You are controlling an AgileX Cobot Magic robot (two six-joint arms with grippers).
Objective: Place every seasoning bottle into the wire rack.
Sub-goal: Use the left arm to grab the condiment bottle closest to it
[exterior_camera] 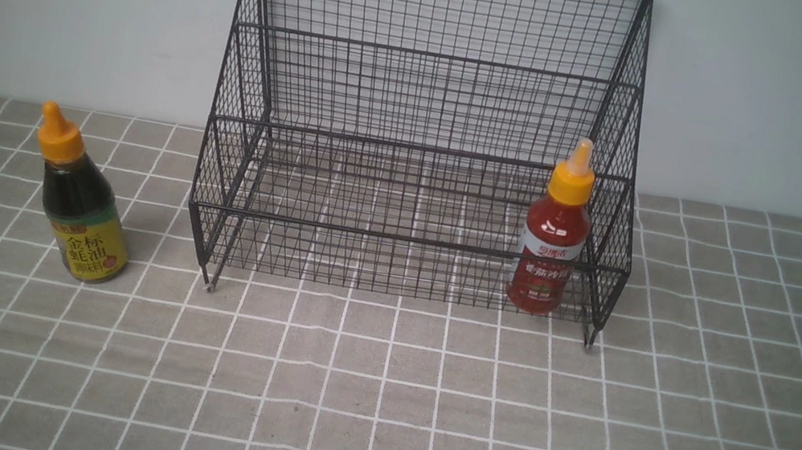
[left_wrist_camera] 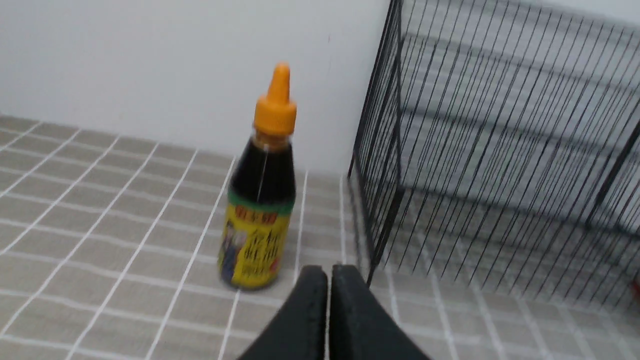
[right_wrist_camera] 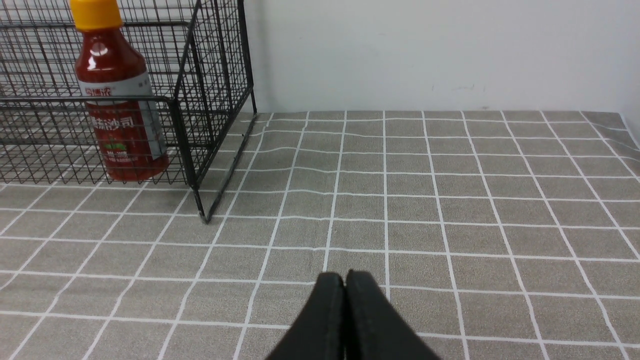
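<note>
The left gripper (left_wrist_camera: 328, 272) hung with its black pads pressed together and nothing between them, low over the grey cloth with a white grid (exterior_camera: 419, 407) that covered the bench, toward the near left corner. Just ahead of it stood the squat squeeze bottle of dark brown sauce, yellow-labelled and capped with an orange-yellow spout (left_wrist_camera: 257, 210), upright on the cloth toward the bench's left edge and just outside the left wall of the large black wire-mesh rack (left_wrist_camera: 395, 150).

The right gripper (right_wrist_camera: 345, 280) was likewise closed tight on nothing, over bare cloth on the right side of the bench. The rack sat at the middle of the far edge, its tall back against the pale wall. Inside it, in the right front corner of the lowest tier, the slimmer red-sauce bottle with a white-and-red label (exterior_camera: 550, 250) stood upright behind the front rail.

By this showing the job was about half done: one bottle was racked, and the dark one was not yet picked up. The left gripper, nearest to it, looked placed to take it and would need to open first.
</note>
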